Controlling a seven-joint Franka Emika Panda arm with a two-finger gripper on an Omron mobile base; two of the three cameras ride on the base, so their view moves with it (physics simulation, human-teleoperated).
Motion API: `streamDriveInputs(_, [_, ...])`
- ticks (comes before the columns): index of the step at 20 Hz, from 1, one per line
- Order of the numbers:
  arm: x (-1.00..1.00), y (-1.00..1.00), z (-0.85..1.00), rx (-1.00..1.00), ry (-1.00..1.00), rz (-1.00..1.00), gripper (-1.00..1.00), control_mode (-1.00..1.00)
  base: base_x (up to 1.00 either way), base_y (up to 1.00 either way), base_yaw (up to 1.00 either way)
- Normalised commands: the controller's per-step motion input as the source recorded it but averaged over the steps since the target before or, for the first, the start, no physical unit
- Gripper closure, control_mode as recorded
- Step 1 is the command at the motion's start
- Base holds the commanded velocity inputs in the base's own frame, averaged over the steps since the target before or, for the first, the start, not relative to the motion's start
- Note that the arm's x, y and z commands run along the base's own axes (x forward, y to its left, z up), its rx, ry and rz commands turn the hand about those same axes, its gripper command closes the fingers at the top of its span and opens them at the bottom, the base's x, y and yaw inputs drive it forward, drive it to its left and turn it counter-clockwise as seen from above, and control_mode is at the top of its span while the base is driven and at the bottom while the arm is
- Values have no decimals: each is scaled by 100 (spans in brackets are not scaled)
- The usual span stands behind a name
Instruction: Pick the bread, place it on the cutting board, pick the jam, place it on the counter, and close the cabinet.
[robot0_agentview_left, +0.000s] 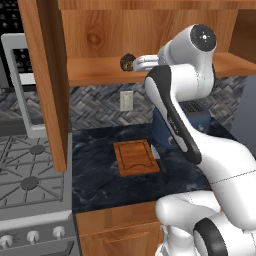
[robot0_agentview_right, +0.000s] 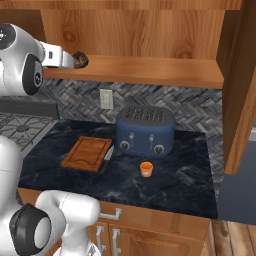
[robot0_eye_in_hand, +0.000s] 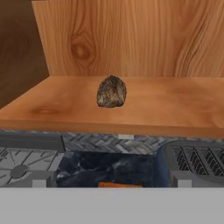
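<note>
The bread (robot0_eye_in_hand: 111, 91), a dark mottled lump, sits on the open cabinet's inner shelf (robot0_eye_in_hand: 166, 109). Seen from the left base, the bread (robot0_agentview_left: 125, 61) lies just left of my gripper (robot0_agentview_left: 136, 63), which reaches in at shelf height. The fingers are too small to tell whether they touch it. From the right base the gripper (robot0_agentview_right: 70, 60) is beside the bread (robot0_agentview_right: 81, 60). The cutting board (robot0_agentview_left: 136, 157) (robot0_agentview_right: 87, 153) lies bare on the dark counter (robot0_agentview_right: 190, 175). The jam (robot0_agentview_right: 146, 169), a small orange jar, stands on the counter in front of the toaster.
A blue toaster (robot0_agentview_right: 145, 131) stands behind the jam, and a knife (robot0_agentview_right: 107, 156) lies along the board's right edge. The cabinet's doors (robot0_agentview_left: 47, 85) (robot0_agentview_right: 242, 90) hang open on both sides. A gas stove (robot0_agentview_left: 30, 175) adjoins the counter on the left.
</note>
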Motion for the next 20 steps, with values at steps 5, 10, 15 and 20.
streamDriveInputs(5, [24,0,0,0,0,0,-100,-100,0,0,0])
streamDriveInputs(10, [24,0,0,0,0,0,-100,-100,0,0,0])
streamDriveInputs(15, [22,0,0,0,0,0,-100,-100,0,0,0])
streamDriveInputs(20, [26,3,0,0,0,0,-100,-100,0,0,0])
